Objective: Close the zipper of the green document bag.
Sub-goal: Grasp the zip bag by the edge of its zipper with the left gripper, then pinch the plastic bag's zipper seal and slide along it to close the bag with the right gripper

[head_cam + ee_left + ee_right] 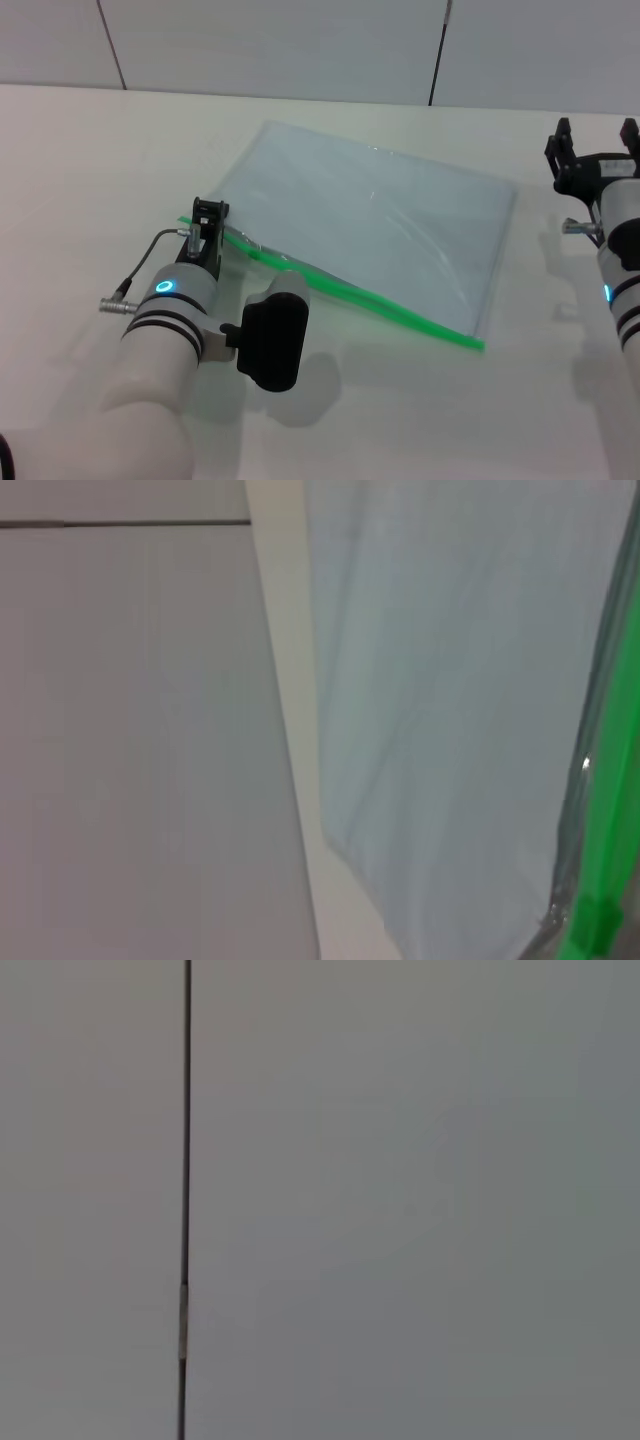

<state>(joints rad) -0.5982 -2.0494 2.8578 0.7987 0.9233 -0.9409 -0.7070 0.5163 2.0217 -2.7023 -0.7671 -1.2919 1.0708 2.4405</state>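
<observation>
Surface (90, 180) is carrying the green document bag (390, 220), lying flat mid-scene, its zipper (400, 308) running along the near edge. Left gripper (208, 222) is sitting at the zipper's left end; whether its fingers are pinching the slider, I cannot tell. Right gripper (592, 150) is hovering open beside the bag's right edge. Judged next: securing the slider, then pulling rightward.

pale blue-green document bag (370, 220), bright green zipper (400, 310), white table (80, 180)

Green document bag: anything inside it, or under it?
The green document bag lies flat on the white table; through its translucent plastic only pale creases show, no contents. The left gripper covers the zipper end there.
</observation>
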